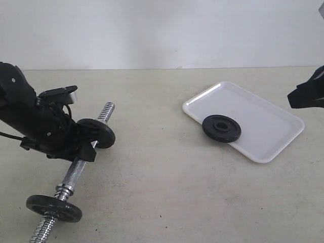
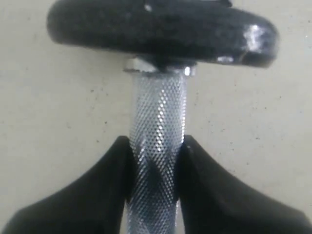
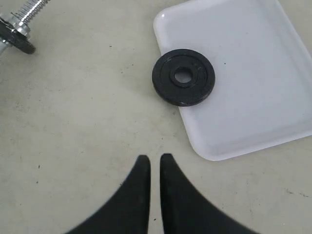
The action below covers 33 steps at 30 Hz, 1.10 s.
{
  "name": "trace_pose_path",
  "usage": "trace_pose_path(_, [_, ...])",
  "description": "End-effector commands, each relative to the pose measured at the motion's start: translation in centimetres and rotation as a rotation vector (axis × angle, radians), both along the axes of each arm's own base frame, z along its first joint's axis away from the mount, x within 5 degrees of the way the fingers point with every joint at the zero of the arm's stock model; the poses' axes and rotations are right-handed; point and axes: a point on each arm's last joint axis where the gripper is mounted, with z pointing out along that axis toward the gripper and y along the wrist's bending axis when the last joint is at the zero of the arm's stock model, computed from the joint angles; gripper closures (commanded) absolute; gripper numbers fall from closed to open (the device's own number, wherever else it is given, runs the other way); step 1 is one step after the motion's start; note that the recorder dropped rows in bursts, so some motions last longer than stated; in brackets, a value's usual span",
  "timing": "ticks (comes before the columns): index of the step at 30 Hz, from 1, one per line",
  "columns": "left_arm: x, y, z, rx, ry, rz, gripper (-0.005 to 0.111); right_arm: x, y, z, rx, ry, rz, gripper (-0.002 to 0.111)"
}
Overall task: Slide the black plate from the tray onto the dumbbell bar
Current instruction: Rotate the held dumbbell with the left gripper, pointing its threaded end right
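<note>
The black plate lies flat across the tray's near-left rim, partly over the table. The white tray holds nothing else. The dumbbell bar runs slantwise at the left. It carries one black disc near its far threaded end and another near its near end. My left gripper is shut on the bar's knurled middle, just on the near side of the far disc. My right gripper hangs shut and empty over bare table, short of the tray and plate.
The right arm shows only at the right edge of the exterior view. The bar's far threaded end sticks out bare past the disc. A pale wall backs the beige table.
</note>
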Motion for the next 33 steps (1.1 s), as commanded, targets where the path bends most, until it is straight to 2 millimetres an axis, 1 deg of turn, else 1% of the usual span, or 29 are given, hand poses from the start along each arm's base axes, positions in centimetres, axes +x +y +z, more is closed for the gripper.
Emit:
trace_pose_path(1, [0.3,-0.1,2.3,-0.077,-0.134,0.115,0.102,-0.1,0.0,0.1,0.002,0.003,0.008,0.104])
trace_pose_path(4, [0.2,-0.1,2.5,-0.085,-0.137,0.121,0.102,-0.1,0.1,0.1,0.003,0.004,0.009,0.104])
trace_pose_path(16, [0.5,-0.6,2.9,-0.210,-0.107,0.265,0.102,-0.2,0.1,0.1,0.004,0.014,0.015,0.104])
trace_pose_path(22, [1.0,-0.6,3.2,-0.298,-0.114,0.408,0.102,-0.2,0.1,0.1,0.004,0.014,0.015,0.104])
trace_pose_path(33, [1.6,-0.1,3.3,-0.351,-0.152,0.589,0.102,-0.2,0.1,0.1,0.004,0.014,0.015,0.104])
